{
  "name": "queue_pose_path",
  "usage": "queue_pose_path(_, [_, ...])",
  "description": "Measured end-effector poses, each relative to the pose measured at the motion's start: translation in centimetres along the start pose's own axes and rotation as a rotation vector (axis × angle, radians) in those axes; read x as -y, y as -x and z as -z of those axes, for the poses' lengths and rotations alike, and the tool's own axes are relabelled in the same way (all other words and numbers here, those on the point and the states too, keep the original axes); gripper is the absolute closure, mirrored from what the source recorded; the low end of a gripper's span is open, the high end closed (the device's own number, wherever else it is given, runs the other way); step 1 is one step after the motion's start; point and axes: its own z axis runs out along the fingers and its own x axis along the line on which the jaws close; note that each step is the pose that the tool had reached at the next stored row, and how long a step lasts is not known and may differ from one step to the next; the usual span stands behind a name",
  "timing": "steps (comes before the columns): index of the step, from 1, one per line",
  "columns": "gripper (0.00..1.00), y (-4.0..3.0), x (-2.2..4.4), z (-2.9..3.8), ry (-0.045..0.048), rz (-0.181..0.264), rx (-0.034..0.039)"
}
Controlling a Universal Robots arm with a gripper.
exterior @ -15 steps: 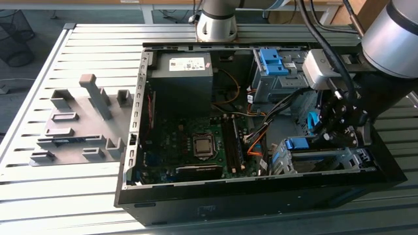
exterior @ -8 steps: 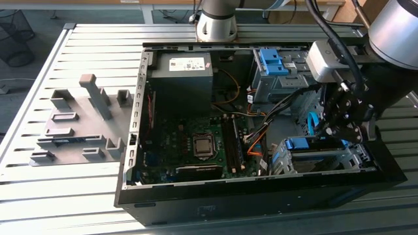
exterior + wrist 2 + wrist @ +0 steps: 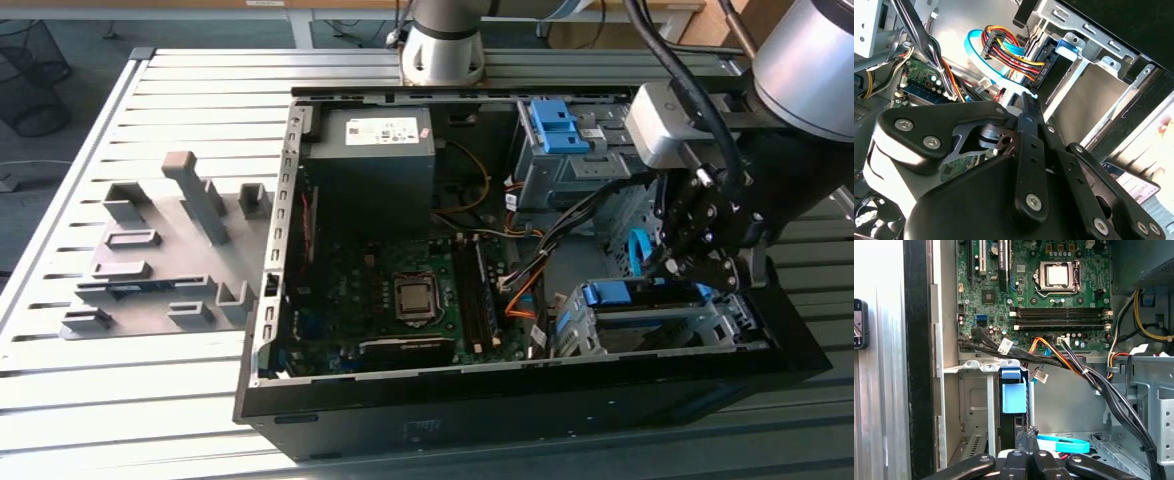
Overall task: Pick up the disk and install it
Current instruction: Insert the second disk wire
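Note:
The disk (image 3: pixel 625 293) sits on edge in the metal drive cage (image 3: pixel 654 328) at the near corner of the open computer case, on the exterior view's right. Its blue carrier tab (image 3: pixel 1013 392) stands above the dark drive body in the first wrist view. In the second wrist view the blue tab (image 3: pixel 1069 46) shows at the disk's far end, with the cable plugs beside it. My gripper (image 3: pixel 683 272) hangs just over the cage. Its fingers (image 3: pixel 1026 460) are shut together, their tips (image 3: pixel 1027 100) close to the disk's edge; I cannot tell if they touch.
A light blue flat cable (image 3: pixel 1064 444) and a bundle of coloured wires (image 3: pixel 1004 47) run beside the cage. The motherboard (image 3: pixel 400 290) covers the left part of the case floor, with a dark power supply box (image 3: pixel 374 140) behind it. A bare blue bracket (image 3: pixel 551 125) sits in the upper cage. A grey fixture (image 3: pixel 160 250) lies outside.

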Motion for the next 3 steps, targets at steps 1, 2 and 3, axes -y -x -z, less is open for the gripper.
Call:
queue_pose_path(1, [0.89,0.00,0.00,0.00,0.0000,0.000,0.0000])
queue_pose_path(2, [0.89,0.00,0.00,0.00,0.0000,0.000,0.0000])
queue_pose_path(3, [0.89,0.00,0.00,0.00,0.0000,0.000,0.0000])
